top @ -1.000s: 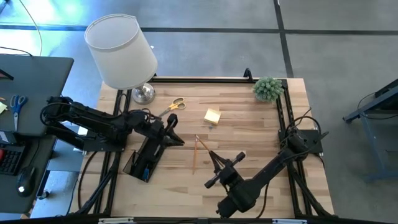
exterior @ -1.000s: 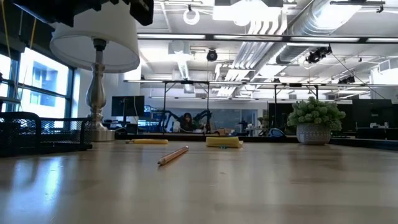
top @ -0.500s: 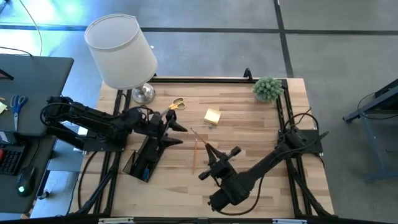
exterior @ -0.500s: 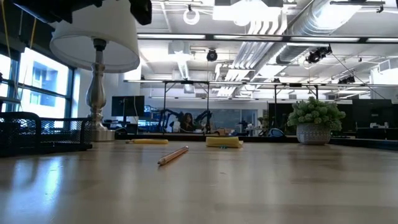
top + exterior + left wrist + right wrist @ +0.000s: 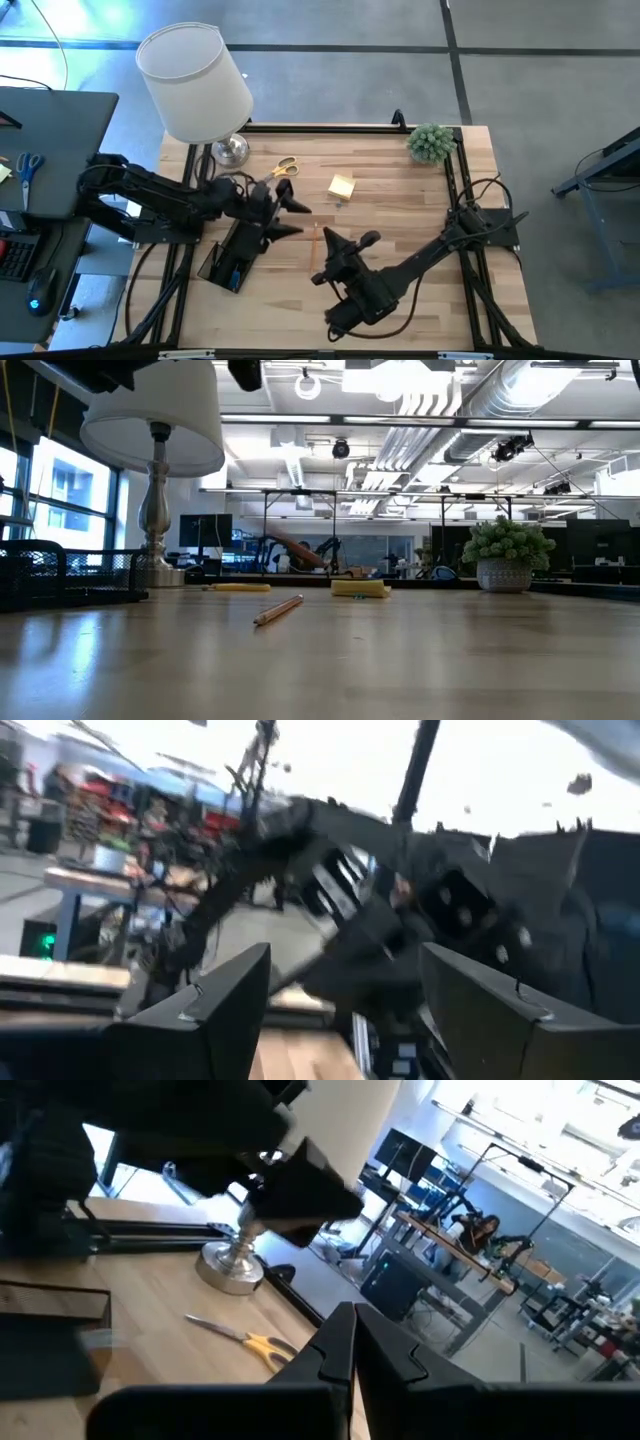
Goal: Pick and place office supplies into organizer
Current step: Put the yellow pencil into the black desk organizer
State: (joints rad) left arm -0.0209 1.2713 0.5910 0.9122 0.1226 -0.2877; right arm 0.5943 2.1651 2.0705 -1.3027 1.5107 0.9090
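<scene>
White-shaded lamp (image 5: 195, 82), green plant (image 5: 430, 142), blue-handled scissors (image 5: 28, 167) off-table.

arms: two, black, jointed | fingers (image 5: 215, 1010): dark, angular, wedge-shaped | cables: black, looped

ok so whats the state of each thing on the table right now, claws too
left claw: open, empty, above the organizer's far end
right claw: shut, empty, lifted off the table
organizer: flat on the table, some items inside
loose pencil: lying flat on the wood
yellow-handled scissors: lying flat near the lamp base
sticky-note pad: flat, untouched
lamp: upright
plant: upright, far corner
</scene>
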